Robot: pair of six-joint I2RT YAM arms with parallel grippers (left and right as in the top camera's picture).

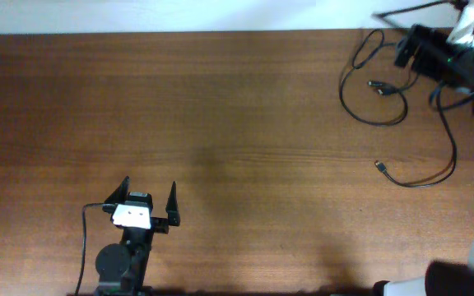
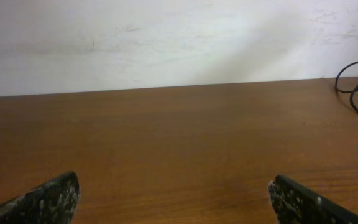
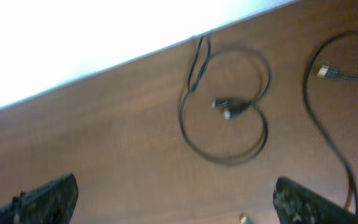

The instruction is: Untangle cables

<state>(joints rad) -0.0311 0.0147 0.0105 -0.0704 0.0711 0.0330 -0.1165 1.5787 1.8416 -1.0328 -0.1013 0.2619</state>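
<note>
Two thin black cables lie at the table's far right. One cable (image 1: 370, 82) forms a loose loop with its plugs inside; it also shows in the right wrist view (image 3: 229, 134), plugs together near the middle. The second cable (image 1: 443, 156) curves down to a plug at its front end, and runs down the right side of the right wrist view (image 3: 328, 134). My right gripper (image 1: 403, 51) is open and empty, above the table beside the loop; its fingers (image 3: 176, 202) frame wood and cable. My left gripper (image 1: 148, 196) is open and empty at the front left (image 2: 176, 199).
The wooden table (image 1: 220, 123) ends at a white wall along the back. A bit of cable loop shows at the right edge of the left wrist view (image 2: 356, 81). A thin black wire (image 1: 85, 238) runs along the left arm.
</note>
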